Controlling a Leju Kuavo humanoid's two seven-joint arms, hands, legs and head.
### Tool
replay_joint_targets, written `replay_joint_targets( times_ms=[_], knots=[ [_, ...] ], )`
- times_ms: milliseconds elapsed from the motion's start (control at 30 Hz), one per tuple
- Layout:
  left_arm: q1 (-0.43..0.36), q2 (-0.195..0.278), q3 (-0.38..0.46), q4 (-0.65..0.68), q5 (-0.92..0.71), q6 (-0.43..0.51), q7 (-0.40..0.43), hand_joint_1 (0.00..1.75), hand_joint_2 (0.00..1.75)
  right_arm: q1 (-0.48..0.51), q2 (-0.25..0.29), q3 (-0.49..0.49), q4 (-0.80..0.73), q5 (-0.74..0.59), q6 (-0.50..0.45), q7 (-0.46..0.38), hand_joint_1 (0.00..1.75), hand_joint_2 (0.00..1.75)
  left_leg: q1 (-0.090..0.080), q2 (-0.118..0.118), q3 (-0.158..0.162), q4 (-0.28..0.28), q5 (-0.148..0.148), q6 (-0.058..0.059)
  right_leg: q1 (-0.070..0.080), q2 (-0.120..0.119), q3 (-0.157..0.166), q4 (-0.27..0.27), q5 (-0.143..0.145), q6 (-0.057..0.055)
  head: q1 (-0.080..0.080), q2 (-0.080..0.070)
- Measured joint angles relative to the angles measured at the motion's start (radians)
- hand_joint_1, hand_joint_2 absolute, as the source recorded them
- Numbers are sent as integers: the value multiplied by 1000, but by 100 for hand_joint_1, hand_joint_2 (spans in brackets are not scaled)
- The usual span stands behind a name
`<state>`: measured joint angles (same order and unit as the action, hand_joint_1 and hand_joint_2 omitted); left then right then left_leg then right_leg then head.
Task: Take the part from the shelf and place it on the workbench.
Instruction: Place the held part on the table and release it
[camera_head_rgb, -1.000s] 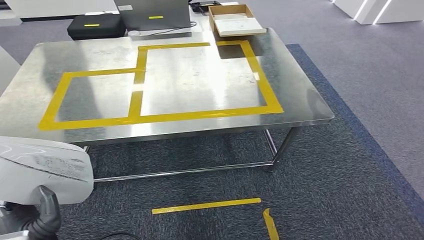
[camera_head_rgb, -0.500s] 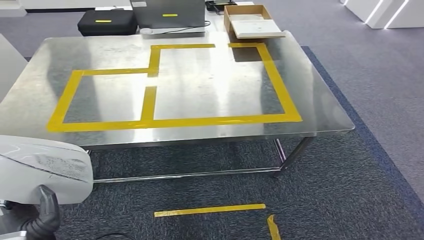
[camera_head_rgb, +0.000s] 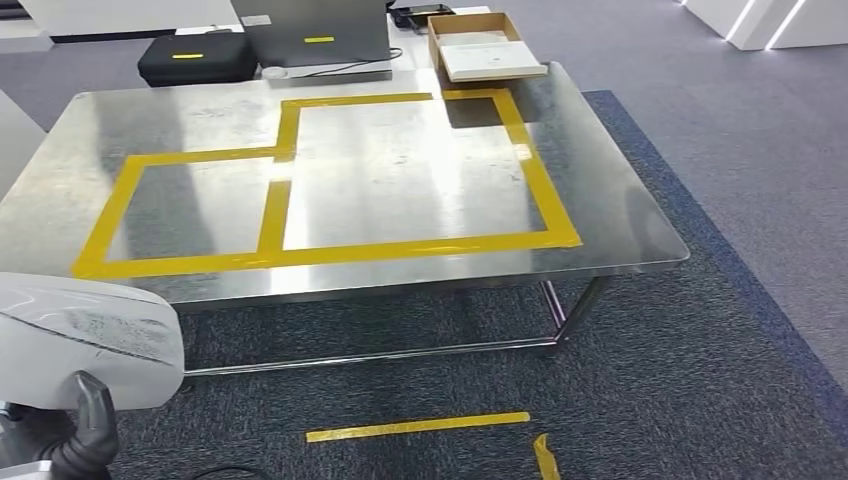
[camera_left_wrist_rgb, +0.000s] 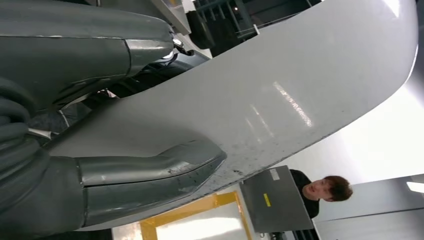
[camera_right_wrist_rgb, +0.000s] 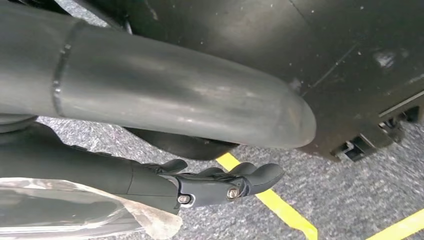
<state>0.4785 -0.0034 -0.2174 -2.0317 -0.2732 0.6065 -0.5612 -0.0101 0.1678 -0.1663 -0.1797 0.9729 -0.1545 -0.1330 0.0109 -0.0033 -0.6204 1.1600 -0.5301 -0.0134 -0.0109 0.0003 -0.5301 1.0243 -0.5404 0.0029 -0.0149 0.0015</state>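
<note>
You hold the white part (camera_head_rgb: 85, 335) low at your left in the left hand (camera_left_wrist_rgb: 100, 185), thumb against it, right hand (camera_right_wrist_rgb: 220, 182) hanging empty with fingers loosely apart; next, carry it over the tabletop (camera_head_rgb: 400, 180) and set it down.

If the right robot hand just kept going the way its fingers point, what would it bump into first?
Probably the carpet floor near the yellow tape strip. The right robot hand points that way with nothing in between, though depth is hard to judge.

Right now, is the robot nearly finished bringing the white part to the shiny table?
Partly. Done: the left hand already grips the white part, so it is off the shelf. In hand: carrying it, facing the workbench. Left: setting it down; the yellow-taped area holds nothing yet.
</note>
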Motion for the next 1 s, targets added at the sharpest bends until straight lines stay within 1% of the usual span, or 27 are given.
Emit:
replay_joint_targets(
  times_ms=[33, 67, 133, 200, 233, 267, 300, 333, 367, 400, 433, 467, 500, 533, 567, 600, 633, 700, 733, 767, 800, 833, 867, 900, 933, 967, 1000],
  knots=[
    [0, 0, 0, 0, 0, 0, 0, 175, 175, -1, 0, 0, 0, 0, 0, -1, 0, 0, -2, 0, 25, -59, 20, 4, 2, 1, 1, 1, -4, 5, 0, 0],
    [-1, 0, 0, -1, 0, -1, 0, 175, 175, -1, 1, 0, 0, 0, 0, -2, 0, 0, -4, 0, 41, -96, 27, 9, 3, 1, 0, 0, -7, 11, 1, 0],
    [0, -1, 1, -2, 0, -2, 0, 175, 175, -3, 2, -1, 0, 0, 1, -6, 0, 0, -8, -1, 48, -115, 21, 18, 4, -1, -1, -5, -9, 24, 2, 0],
    [1, -2, 3, -2, 0, -4, -1, 175, 175, -4, 3, -1, 0, 0, 2, -9, 0, 0, -7, -2, 52, -123, 24, 30, 2, -2, 3, -9, -12, 35, 3, 0],
    [1, -2, 4, -2, 0, -5, -1, 175, 175, -4, 4, -1, 0, 0, 2, -10, 0, 0, -5, -2, 56, -129, 27, 35, 2, -2, -3, 9, -25, 39, 4, 0],
    [0, -3, 5, -3, 0, -6, -2, 175, 175, -5, 4, -1, 0, 0, 2, -10, 0, 0, -2, -1, 59, -135, 29, 39, 1, -1, -21, 47, -47, 43, 6, 0],
    [-1, -4, 5, -3, 0, -6, -2, 175, 175, -6, 4, -1, 0, 0, 3, -11, 0, 0, -1, 0, 60, -138, 29, 43, 0, -1, -52, 107, -77, 46, 8, 0],
    [-1, -4, 6, -3, 1, -7, -2, 175, 175, -6, 4, -1, 0, 1, 5, -11, 0, 0, -1, 1, 61, -138, 27, 45, 0, -1, -90, 175, -106, 48, 9, 0],
    [-1, -4, 6, -3, 2, -9, -2, 175, 175, -6, 4, -1, 0, 1, 7, -11, 0, 0, -1, 1, 62, -138, 25, 46, 0, -1, -124, 231, -123, 49, 10, 0],
    [-1, -4, 8, -3, 5, -11, -3, 175, 175, -5, 4, -1, 0, 1, 10, -9, 0, 0, -1, 1, 65, -138, 22, 47, 0, -1, -145, 259, -121, 49, 9, 0],
    [-1, -4, 11, -3, 7, -13, -3, 175, 175, -5, 4, -1, 0, 1, 13, -7, 0, 0, -2, 0, 69, -138, 19, 47, 0, -1, -147, 246, -96, 47, 10, 0],
    [0, -4, 14, -3, 10, -15, -4, 175, 175, -5, 4, -1, 0, 2, 16, -3, 0, 0, -2, 0, 76, -138, 14, 45, 1, -1, -129, 197, -56, 44, 10, 0],
    [-1, -5, 16, -3, 11, -16, -6, 175, 175, -5, 4, -1, 0, 2, 19, 1, 0, 0, -2, -1, 83, -138, 9, 43, 2, -1, -101, 128, -15, 40, 10, 0],
    [-1, -6, 18, -3, 12, -17, -8, 175, 175, -5, 4, -1, 0, 3, 22, 4, 0, 0, -3, -2, 89, -137, 3, 39, 4, -1, -72, 64, 14, 35, 9, 0],
    [-3, -8, 19, -3, 12, -17, -12, 175, 175, -6, 4, -1, 0, 3, 24, 6, 0, 0, -5, -2, 93, -136, -2, 34, 5, -1, -50, 20, 29, 30, 9, 0],
    [-5, -9, 21, -3, 12, -17, -15, 175, 175, -6, 4, -1, 0, 4, 27, 8, 0, 0, -5, -2, 94, -137, -5, 29, 8, -1, -38, 0, 30, 26, 9, 0],
    [-7, -10, 21, -3, 13, -18, -18, 175, 175, -5, 4, -1, 0, 5, 28, 9, 0, 0, -6, -2, 96, -139, -7, 23, 10, 0, -34, -3, 26, 22, 8, 0],
    [-12, -11, 22, -3, 16, -18, -22, 175, 175, -4, 3, -1, 0, 5, 29, 11, 0, 0, -4, -2, 101, -139, -12, 12, 7, 0, -25, -10, 27, 12, 8, 0],
    [-14, -11, 23, -3, 18, -18, -24, 175, 175, -4, 3, -1, 0, 5, 29, 10, 0, 0, -3, -1, 97, -123, -22, 7, 5, 0, -19, -16, 27, 6, 5, 0],
    [-17, -11, 23, -3, 20, -19, -25, 175, 175, -4, 3, -2, 0, 5, 29, 10, 0, 0, -3, -1, 82, -87, -40, 2, 2, -1, -12, -21, 25, 1, 2, 0],
    [-18, -11, 23, -3, 22, -19, -26, 175, 175, -5, 3, -2, 0, 5, 29, 10, 0, 0, -1, 0, 53, -30, -64, -2, 1, -1, -5, -23, 22, -3, -1, 0],
    [-20, -12, 23, -2, 23, -19, -27, 175, 175, -5, 3, -2, 0, 5, 29, 11, 0, 0, 0, 0, 15, 39, -91, -6, 1, -1, 0, -23, 17, -7, -3, 0],
    [-21, -12, 23, -2, 26, -19, -28, 175, 175, -5, 3, -2, 0, 5, 29, 12, 0, 0, 1, 0, -22, 102, -108, -8, 2, -1, 6, -23, 11, -8, -2, 0],
    [-21, -12, 23, -2, 28, -18, -29, 175, 175, -4, 2, -2, 0, 5, 29, 13, 0, 0, 1, 0, -49, 139, -107, -9, 2, -1, 14, -23, 5, -8, -2, 0],
    [-21, -12, 23, -2, 29, -18, -30, 175, 175, -4, 2, -2, 0, 5, 29, 13, 0, 0, 1, 0, -58, 139, -85, -8, 2, 0, 23, -23, -2, -7, -2, 0],
    [-21, -12, 23, -2, 30, -18, -31, 175, 175, -3, 2, -2, 0, 5, 29, 13, 0, 0, 1, 0, -50, 100, -45, -5, 2, 1, 34, -23, -10, -5, -2, 0],
    [-22, -13, 23, -2, 30, -18, -31, 175, 175, -3, 2, -2, 0, 5, 29, 13, 0, 0, 0, 0, -30, 36, 4, -1, 2, 2, 42, -24, -19, -2, -2, 0]
  ],
)
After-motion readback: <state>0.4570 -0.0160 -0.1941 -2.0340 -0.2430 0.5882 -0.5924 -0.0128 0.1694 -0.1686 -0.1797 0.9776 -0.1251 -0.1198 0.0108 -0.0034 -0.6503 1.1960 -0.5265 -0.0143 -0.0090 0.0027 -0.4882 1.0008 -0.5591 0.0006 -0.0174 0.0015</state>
